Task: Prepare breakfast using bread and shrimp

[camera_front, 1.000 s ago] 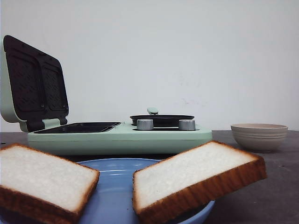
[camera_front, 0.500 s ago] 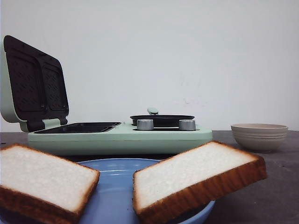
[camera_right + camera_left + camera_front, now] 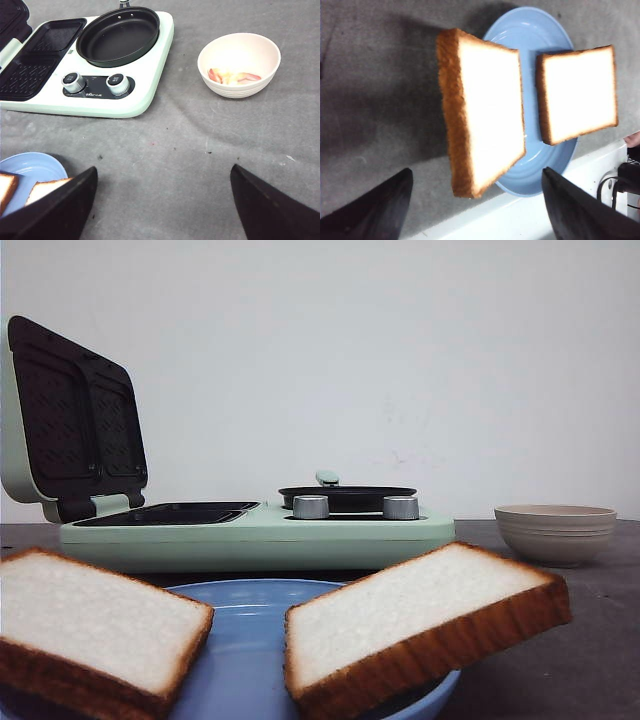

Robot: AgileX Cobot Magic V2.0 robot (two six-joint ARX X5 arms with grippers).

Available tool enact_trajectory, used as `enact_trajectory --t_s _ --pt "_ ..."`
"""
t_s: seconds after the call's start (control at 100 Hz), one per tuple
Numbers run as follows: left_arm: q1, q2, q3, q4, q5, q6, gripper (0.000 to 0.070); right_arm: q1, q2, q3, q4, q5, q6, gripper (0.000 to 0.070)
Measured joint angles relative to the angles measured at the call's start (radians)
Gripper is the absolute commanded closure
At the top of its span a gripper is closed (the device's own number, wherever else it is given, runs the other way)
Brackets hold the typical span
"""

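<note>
Two slices of bread lie on a blue plate [image 3: 240, 665] at the table's near edge: one [image 3: 95, 625] on the left, the other [image 3: 410, 605] overhanging the plate's right rim. The left wrist view shows both slices [image 3: 492, 110] [image 3: 580, 92] on that plate [image 3: 535, 35]. My left gripper [image 3: 477, 212] hangs open above them, touching neither. The shrimp [image 3: 232, 76], pink-orange pieces, lie in a cream bowl [image 3: 239, 50] at the right. My right gripper [image 3: 162, 210] is open over bare grey table, between plate and bowl. Neither gripper shows in the front view.
A mint-green sandwich maker [image 3: 255, 535] stands behind the plate, its lid [image 3: 75, 420] raised at the left. A black frying pan [image 3: 118, 35] sits on its right half, behind two silver knobs [image 3: 95, 83]. The cream bowl [image 3: 555, 532] stands to its right.
</note>
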Motion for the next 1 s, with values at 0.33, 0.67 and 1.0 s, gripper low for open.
enact_trajectory --t_s 0.33,0.67,1.0 --pt "-0.124 0.123 0.0 0.134 -0.068 -0.073 0.0225 0.0 0.0 0.0 0.0 -0.024 0.0 0.0163" --pt "-0.201 0.269 0.0 0.237 -0.074 -0.093 0.023 0.0 0.0 0.0 0.0 -0.026 0.0 0.0163" --pt "-0.209 0.278 0.0 0.282 -0.074 -0.11 0.07 0.0 0.0 0.0 -0.011 -0.026 0.001 0.0163"
